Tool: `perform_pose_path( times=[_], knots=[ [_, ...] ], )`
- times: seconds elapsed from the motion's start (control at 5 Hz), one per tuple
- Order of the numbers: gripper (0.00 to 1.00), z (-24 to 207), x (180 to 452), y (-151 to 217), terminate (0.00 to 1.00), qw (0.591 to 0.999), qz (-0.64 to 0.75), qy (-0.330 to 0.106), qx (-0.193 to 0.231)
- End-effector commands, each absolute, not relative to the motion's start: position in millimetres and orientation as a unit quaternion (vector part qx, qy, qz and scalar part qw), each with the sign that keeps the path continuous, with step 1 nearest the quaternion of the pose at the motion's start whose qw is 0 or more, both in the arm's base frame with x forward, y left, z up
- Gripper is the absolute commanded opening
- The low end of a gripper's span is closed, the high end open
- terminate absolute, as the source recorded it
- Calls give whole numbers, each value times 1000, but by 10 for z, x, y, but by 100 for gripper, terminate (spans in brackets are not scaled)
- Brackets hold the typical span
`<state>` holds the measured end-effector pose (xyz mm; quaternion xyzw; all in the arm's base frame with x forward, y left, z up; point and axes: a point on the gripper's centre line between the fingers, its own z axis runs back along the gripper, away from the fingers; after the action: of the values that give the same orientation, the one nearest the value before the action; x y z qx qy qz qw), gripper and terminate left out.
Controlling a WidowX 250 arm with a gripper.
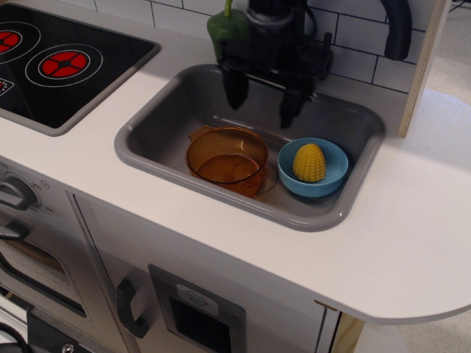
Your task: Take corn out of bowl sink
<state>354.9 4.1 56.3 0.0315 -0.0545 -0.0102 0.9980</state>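
Note:
The yellow corn stands upright in the light blue bowl at the right end of the grey sink. My black gripper hangs over the back middle of the sink, open and empty. Its fingers point down, the right one just above and left of the bowl. The gripper touches nothing.
A transparent orange pot sits in the sink left of the bowl. A green bell pepper stands behind the sink, partly hidden by the gripper. A black faucet is at the back right. A black stovetop lies to the left.

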Motion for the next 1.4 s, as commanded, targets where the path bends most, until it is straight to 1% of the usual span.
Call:
perform_pose_path(
  times=[0.0,0.2,0.4,0.8,1.2],
  knots=[
    [100,684,3749,-334,0,993,-29,-115,25],
    [100,612,3815,-402,0,993,-32,-110,30],
    [100,504,3814,-461,0,992,-38,-110,40],
    [100,369,3772,-445,0,993,-34,-109,41],
    [100,240,3753,-450,0,992,-23,-119,46]
  ],
)
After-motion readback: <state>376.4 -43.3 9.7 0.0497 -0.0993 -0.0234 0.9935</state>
